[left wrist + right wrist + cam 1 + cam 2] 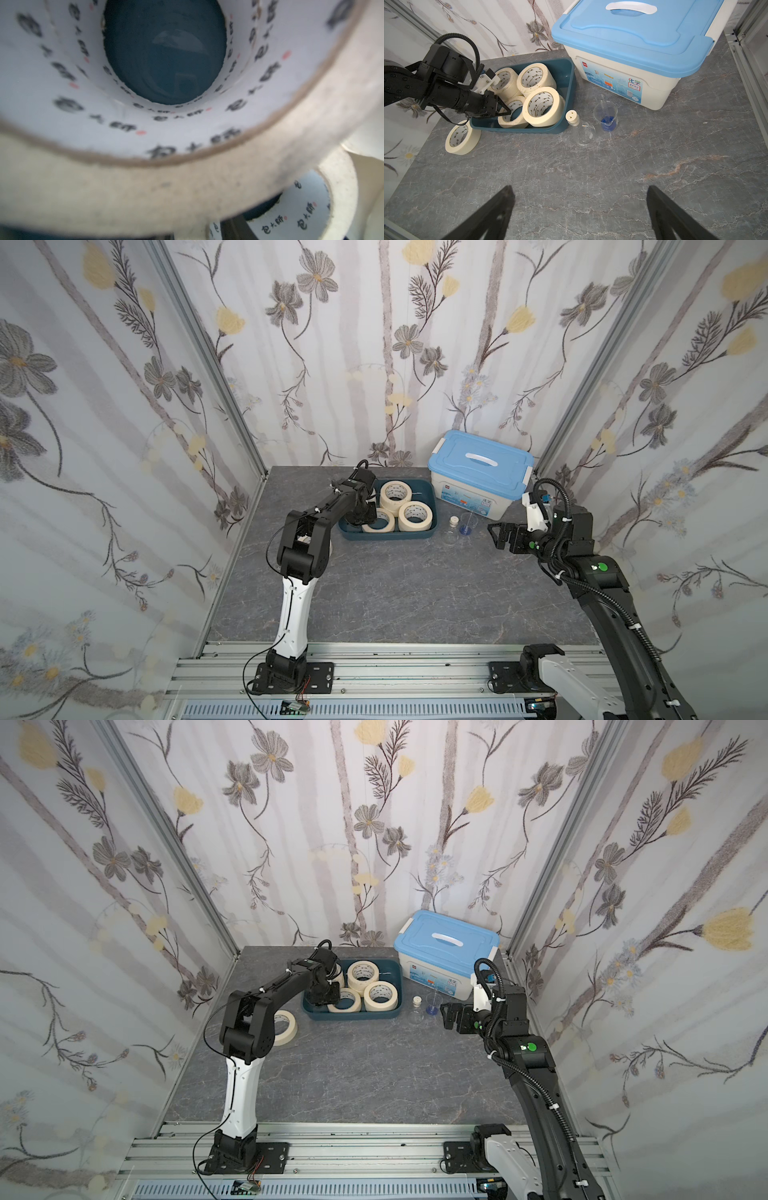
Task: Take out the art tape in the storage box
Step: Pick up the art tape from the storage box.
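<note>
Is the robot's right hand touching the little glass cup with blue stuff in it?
Apart. The right wrist view shows a stretch of table between the right gripper and the beaker.

In both top views the storage box (390,536) sat on the counter (395,597) just below frame centre, with rolls of art tape (396,493) lying inside it. The lidded tub (482,477) stood to its right and a little higher in the frame. A flask (450,535) and a beaker (467,526) stood side by side in front of the tub, right of the box. In a top view one loose roll (289,1031) lay left of the box. The left tool (370,520) was down in the box's left end.
</note>
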Motion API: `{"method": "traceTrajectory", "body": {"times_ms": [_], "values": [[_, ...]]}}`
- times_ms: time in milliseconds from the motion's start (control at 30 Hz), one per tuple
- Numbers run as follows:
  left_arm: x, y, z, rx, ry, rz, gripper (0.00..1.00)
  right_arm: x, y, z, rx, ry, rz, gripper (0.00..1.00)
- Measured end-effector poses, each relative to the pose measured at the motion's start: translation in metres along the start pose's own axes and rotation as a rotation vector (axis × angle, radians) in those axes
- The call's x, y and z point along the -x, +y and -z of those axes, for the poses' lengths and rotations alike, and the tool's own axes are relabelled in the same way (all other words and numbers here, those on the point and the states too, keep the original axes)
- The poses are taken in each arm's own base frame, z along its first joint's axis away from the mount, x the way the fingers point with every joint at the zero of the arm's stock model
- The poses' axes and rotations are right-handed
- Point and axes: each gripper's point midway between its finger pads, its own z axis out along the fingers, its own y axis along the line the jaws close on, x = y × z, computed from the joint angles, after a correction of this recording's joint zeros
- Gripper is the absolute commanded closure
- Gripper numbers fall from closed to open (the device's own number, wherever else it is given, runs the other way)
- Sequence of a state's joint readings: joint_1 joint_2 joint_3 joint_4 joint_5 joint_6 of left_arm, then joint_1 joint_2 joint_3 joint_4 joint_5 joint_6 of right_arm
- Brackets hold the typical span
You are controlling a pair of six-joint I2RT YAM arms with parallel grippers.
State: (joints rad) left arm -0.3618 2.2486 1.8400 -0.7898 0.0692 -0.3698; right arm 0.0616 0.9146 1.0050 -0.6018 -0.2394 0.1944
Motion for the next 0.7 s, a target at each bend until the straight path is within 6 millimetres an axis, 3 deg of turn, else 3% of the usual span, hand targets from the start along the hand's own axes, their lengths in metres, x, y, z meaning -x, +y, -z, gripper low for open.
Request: {"method": "traceTrajectory", "body": {"times_ms": [267,700], "values": [[-0.001,-0.002,0.006,-0.004,0.001,0.000,0.78,-0.003,-0.001,0.002,-0.005,0.010,-0.002,0.00],[0.003,-0.012,0.033,-0.029,-0.041,-0.010,0.82,-0.003,-0.001,0.002,-0.006,0.011,0.001,0.00]]}}
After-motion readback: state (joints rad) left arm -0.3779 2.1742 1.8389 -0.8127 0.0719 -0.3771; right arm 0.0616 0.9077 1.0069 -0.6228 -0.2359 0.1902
